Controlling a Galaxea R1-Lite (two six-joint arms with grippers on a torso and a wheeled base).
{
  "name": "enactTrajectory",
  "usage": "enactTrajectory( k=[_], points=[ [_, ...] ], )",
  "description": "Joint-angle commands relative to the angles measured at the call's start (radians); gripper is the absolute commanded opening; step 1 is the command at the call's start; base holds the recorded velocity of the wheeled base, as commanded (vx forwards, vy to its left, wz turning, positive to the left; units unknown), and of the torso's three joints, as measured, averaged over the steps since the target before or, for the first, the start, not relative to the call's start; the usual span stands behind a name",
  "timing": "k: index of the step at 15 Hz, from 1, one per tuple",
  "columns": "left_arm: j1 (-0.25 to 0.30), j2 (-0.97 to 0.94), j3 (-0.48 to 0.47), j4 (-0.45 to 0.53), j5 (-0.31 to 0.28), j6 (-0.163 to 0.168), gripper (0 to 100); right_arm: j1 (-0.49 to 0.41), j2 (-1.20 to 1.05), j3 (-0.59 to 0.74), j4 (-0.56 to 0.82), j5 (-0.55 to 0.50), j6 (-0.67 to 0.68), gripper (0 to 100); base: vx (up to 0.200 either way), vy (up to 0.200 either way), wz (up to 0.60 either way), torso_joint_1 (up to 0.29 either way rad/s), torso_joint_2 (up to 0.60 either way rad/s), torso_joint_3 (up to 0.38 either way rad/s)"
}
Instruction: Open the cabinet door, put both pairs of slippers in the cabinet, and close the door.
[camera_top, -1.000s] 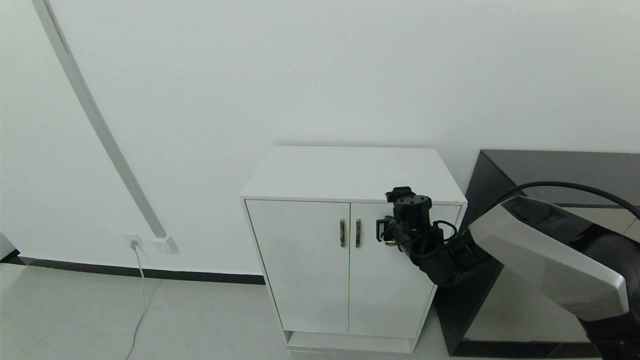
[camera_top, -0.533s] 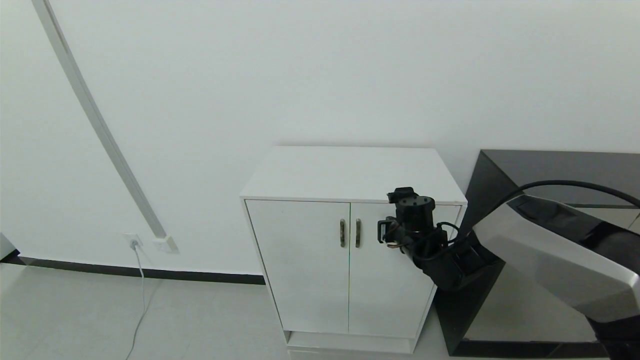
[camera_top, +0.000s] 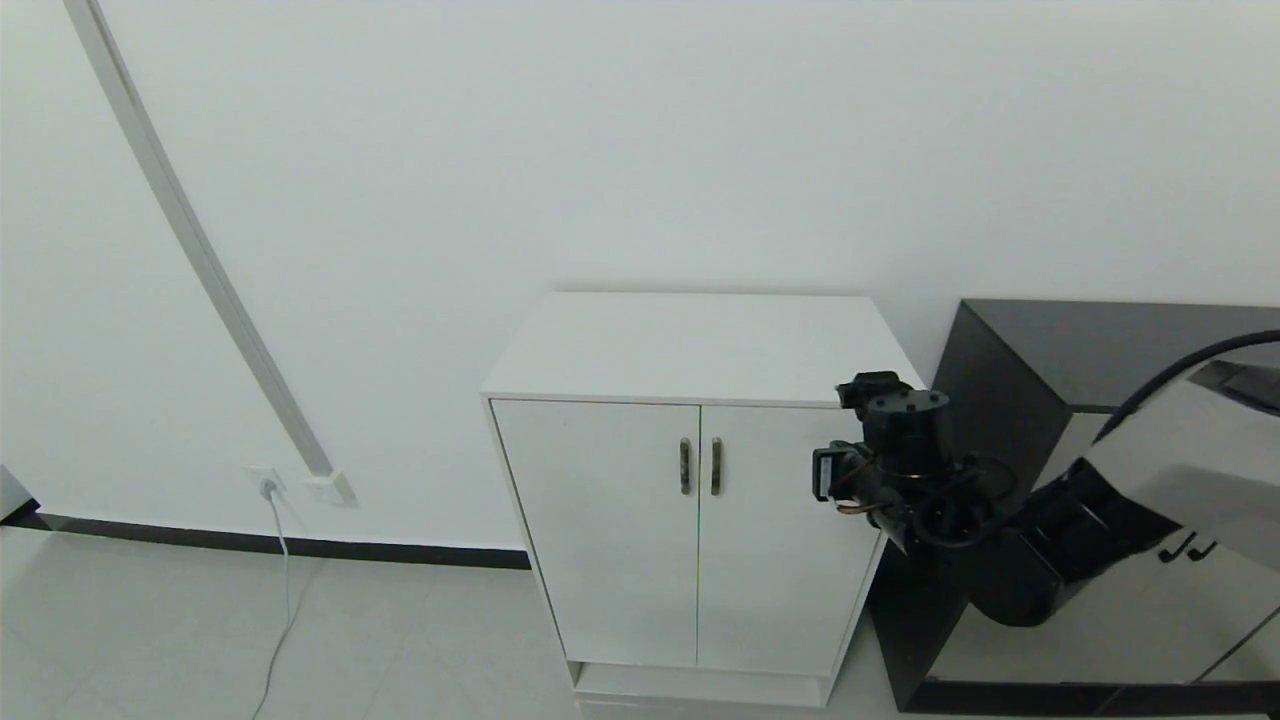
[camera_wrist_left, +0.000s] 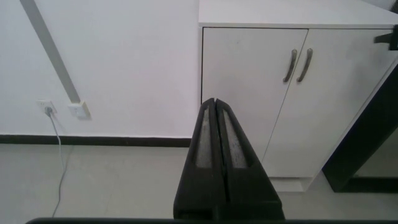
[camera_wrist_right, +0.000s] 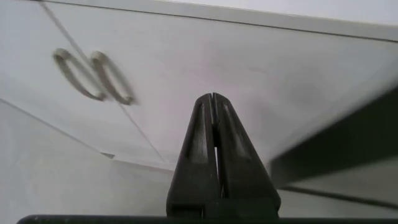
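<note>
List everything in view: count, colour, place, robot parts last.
white cabinet: one, white, against the wall.
doors: two, white, both shut.
handles: two, dark, side by side where the doors meet.
black unit: one, glossy black, right of the cabinet.
wall socket: one, white, low on the left wall.
cable: one, grey, plugged in, trailing to the floor.
trunking: one, pale grey, slanting down the wall.
left gripper: black, shut, back from the cabinet.
right gripper: black, shut, before the right door.
</note>
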Motion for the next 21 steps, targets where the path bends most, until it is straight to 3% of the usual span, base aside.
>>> enactTrajectory(
  k=[1, 8, 15, 18, 21],
  points=[
    [0.000, 0.000, 0.000, 0.000, 0.000, 0.000, 0, -0.014, -0.173, 0.141, -0.006, -0.050, 0.001, 0, 0.000, 0.000, 0.00, 0.000, 0.00, 0.000],
    [0.000, 0.000, 0.000, 0.000, 0.001, -0.002, 0, -0.125, -0.524, 0.498, -0.003, -0.063, -0.002, 0, 0.000, 0.000, 0.00, 0.000, 0.00, 0.000],
    [0.000, 0.000, 0.000, 0.000, 0.001, -0.002, 0, -0.310, -0.820, 0.776, 0.000, -0.058, -0.008, 0, 0.000, 0.000, 0.00, 0.000, 0.00, 0.000],
    [0.000, 0.000, 0.000, 0.000, 0.000, 0.000, 0, -0.342, -0.957, 0.857, 0.011, -0.055, -0.016, 0, 0.000, 0.000, 0.00, 0.000, 0.00, 0.000],
    [0.000, 0.000, 0.000, 0.000, 0.001, -0.002, 0, -0.365, -1.164, 0.900, 0.171, -0.050, -0.035, 0, 0.000, 0.000, 0.00, 0.000, 0.00, 0.000]
  ],
)
